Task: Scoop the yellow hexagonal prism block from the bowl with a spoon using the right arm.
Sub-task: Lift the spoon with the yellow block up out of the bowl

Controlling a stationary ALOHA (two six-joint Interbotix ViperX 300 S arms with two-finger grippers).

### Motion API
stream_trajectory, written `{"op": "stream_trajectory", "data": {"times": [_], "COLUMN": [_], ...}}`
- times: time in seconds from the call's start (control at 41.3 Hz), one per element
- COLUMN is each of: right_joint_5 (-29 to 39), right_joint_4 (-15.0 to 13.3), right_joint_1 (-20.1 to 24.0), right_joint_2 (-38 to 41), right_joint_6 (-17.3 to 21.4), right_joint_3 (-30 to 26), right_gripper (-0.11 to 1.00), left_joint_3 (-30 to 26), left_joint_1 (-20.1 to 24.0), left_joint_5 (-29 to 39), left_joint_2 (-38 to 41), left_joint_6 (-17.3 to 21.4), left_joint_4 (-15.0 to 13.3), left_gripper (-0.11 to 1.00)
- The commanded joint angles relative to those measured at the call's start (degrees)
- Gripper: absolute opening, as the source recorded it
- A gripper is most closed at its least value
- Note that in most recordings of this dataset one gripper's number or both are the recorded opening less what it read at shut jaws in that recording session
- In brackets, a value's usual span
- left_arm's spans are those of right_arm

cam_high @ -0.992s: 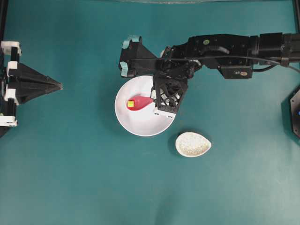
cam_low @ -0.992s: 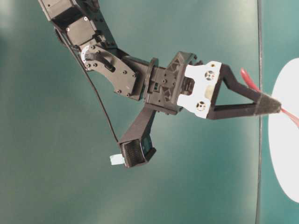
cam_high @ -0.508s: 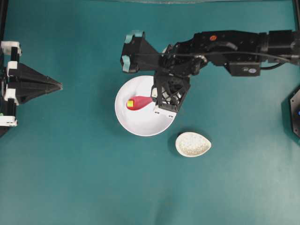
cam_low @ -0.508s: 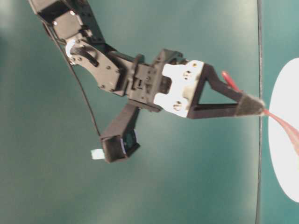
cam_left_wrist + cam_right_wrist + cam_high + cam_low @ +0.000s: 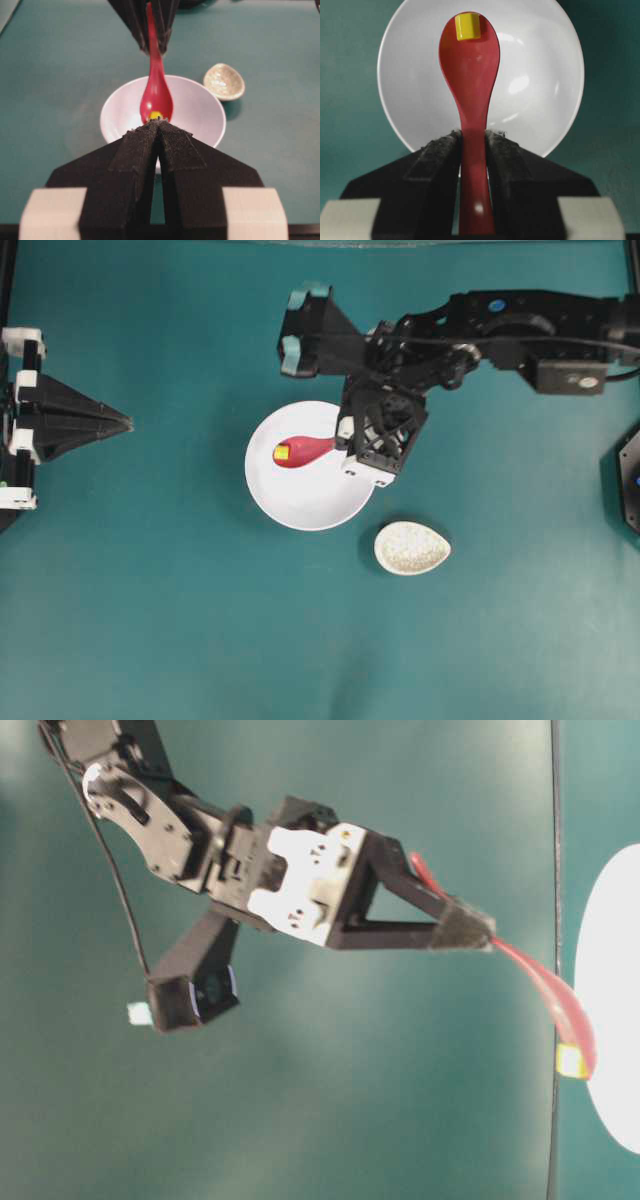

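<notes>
- The right claw (image 5: 472,145) is clamped on the spoon (image 5: 470,75) by its handle, the pads pressing it from both sides.
- The block (image 5: 468,26) lies at the far tip of the scoop, close to the edge.
- A second ago the scoop sat low inside the bowl (image 5: 300,505); now the table-level view shows the spoon (image 5: 550,1000) lifted clear of the rim, with the block (image 5: 571,1061) riding on it.
- The arm has drawn back slightly, but the scoop (image 5: 300,451) still hangs over the bowl.
- The scooping looks all but done; with the block so near the lip, any tilt could tip it out.
- The left claw (image 5: 157,150) is parked well apart at the bench (image 5: 150,620) edge, pads together, holding nothing.
- A speckled dish (image 5: 412,548) sits beside the bowl, unused.
</notes>
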Motion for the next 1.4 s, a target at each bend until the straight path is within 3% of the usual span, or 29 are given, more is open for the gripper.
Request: {"op": "stream_trajectory", "data": {"times": [0.0,0.387,0.847,1.38], "right_joint_5": [-1.3,-10.1,-22.5,-26.3], "right_joint_4": [0.3,0.9,0.2,-0.3], "right_joint_1": [0.1,0.1,2.1,3.3], "right_joint_2": [-3.8,-12.7,-22.2,-22.9], "right_joint_6": [0.4,3.3,1.6,-0.3], "right_joint_3": [0.3,8.2,17.2,18.4], "right_gripper": [0.24,0.24,0.24,0.24], "left_joint_3": [-1.6,-1.6,-1.6,-1.7], "left_joint_1": [0.2,0.2,0.2,0.2], "left_joint_5": [-0.3,-0.3,-0.3,0.1], "left_joint_2": [0.4,0.3,0.3,-1.6], "left_joint_6": [0.0,0.0,0.0,-0.7], "left_joint_4": [0.2,0.2,0.2,0.2], "left_gripper": [0.0,0.0,0.0,0.0]}}
